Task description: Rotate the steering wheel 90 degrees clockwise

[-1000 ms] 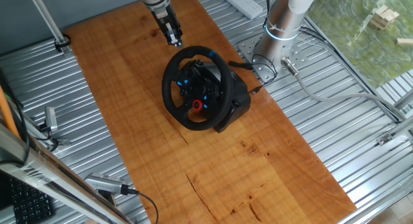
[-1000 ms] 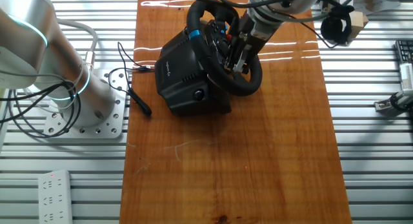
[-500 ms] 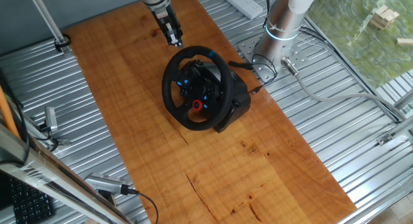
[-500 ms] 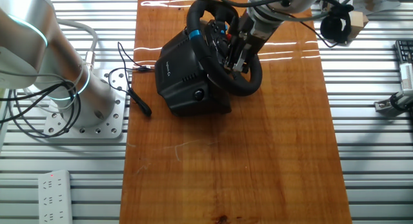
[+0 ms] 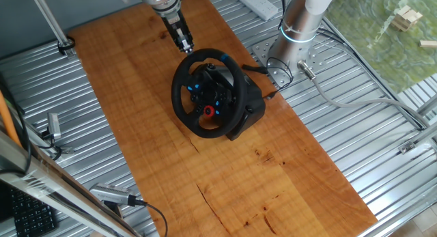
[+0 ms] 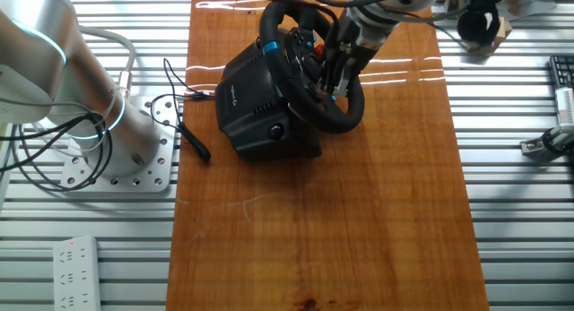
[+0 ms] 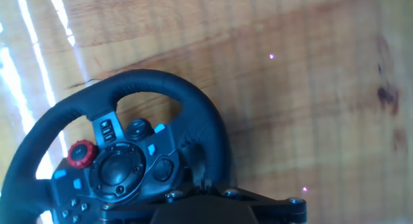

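Fingers (image 5: pixel 184 42) slim, dark, spread or pressed impossible to tell, just above thick matte-black round steering wheel (image 5: pixel 207 92) rim.

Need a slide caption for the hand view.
Black round racing wheel with blue-lit hub and red round button on wooden tabletop.
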`<state>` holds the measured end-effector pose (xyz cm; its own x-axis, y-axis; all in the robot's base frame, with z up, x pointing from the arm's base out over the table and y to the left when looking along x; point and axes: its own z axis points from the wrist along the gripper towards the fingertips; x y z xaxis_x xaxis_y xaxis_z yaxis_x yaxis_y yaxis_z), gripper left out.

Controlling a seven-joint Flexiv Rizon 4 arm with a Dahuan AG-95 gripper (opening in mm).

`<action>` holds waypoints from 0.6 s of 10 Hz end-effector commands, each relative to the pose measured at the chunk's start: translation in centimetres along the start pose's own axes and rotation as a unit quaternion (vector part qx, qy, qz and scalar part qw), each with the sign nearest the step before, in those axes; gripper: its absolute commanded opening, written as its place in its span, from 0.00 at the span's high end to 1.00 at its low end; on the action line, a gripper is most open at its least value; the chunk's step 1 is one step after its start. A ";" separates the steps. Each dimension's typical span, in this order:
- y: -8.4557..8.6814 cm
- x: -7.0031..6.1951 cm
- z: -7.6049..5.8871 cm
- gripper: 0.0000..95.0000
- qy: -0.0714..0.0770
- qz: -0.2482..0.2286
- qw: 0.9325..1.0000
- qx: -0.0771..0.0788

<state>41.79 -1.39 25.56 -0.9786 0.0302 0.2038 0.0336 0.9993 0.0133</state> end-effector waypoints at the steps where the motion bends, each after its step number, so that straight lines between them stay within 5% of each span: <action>1: 0.1 0.0 0.1 1.00 -0.038 -0.228 0.972 0.032; 3: -0.1 0.2 -0.1 1.00 -0.046 -0.240 0.969 0.039; 5: 0.0 0.2 -0.1 1.00 -0.037 -0.369 0.928 0.044; 6: 0.0 0.3 -0.2 1.00 -0.042 -0.454 0.889 0.044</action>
<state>41.55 -1.38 25.68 -0.8594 -0.4984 0.1143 -0.4986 0.8664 0.0287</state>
